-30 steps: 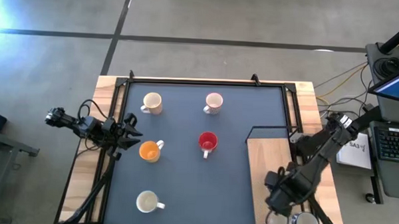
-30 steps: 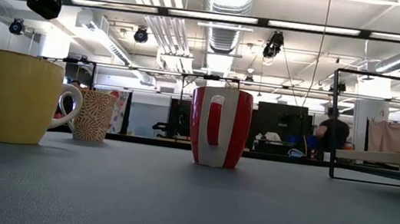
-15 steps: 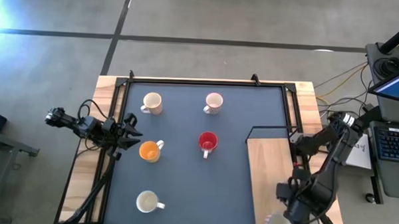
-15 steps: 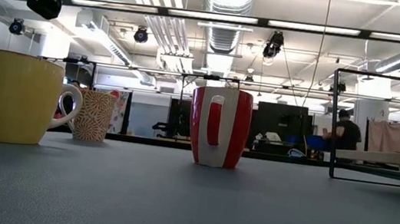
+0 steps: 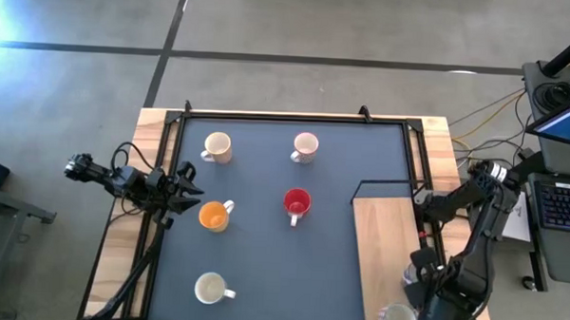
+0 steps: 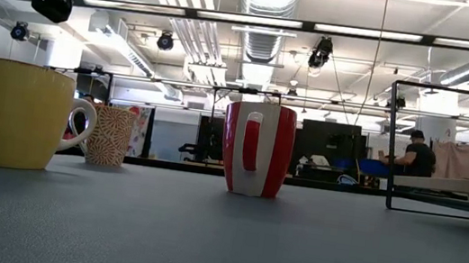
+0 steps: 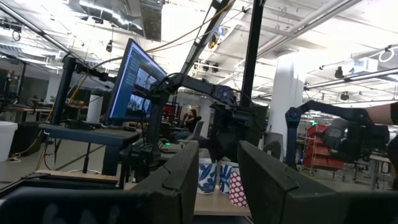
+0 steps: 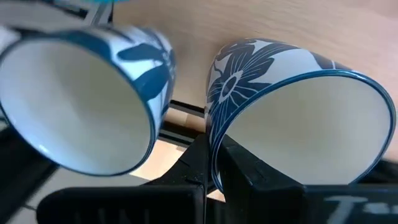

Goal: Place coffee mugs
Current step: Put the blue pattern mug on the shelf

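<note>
Right pincer (image 8: 211,163) is clamped on the thin rim of a blue-flowered mug (image 8: 298,118) at the surface's near right corner, a hard, slick, chippable hold, while left pincer (image 7: 214,177) idles open far left.

Around the red ceramic mug (image 5: 297,203) mid-table, the dark mat lies open toward the right and the near edge. The orange mug (image 5: 213,215) stands to its left; the black wire frame (image 5: 384,184) bars its right.
</note>
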### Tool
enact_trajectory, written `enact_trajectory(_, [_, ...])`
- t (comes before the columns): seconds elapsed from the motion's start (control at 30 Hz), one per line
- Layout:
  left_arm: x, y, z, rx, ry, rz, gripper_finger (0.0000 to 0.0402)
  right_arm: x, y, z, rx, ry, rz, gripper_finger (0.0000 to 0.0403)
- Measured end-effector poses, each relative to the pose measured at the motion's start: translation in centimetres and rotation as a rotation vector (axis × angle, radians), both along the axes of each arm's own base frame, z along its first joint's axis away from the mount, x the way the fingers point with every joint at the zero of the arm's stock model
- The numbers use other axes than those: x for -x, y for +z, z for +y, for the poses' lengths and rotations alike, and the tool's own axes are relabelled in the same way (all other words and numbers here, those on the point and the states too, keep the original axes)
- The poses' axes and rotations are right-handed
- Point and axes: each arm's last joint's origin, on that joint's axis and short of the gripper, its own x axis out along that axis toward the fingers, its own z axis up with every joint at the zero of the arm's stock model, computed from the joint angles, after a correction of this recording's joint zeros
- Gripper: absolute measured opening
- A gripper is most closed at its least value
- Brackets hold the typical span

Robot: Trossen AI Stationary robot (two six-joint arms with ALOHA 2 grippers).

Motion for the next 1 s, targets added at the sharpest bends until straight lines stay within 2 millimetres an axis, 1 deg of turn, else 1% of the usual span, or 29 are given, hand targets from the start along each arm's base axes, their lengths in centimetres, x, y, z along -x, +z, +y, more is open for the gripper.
enact_trajectory(0.13, [0.0,0.0,0.0,0.0,0.0,0.0,0.0095,0.35,-0.26,0.37,-0.008,0.093,-0.003,0.0018])
enact_trajectory(0.3, [0.0,0.0,0.0,0.0,0.0,0.0,0.0095,0.62,-0.41,0.63,-0.014,0.154,-0.005,0.0018])
enact_trajectory(1.0, [0.0,0.0,0.0,0.0,0.0,0.0,0.0095,0.73,-0.35,0.83,-0.029,0.17,-0.022,0.0018])
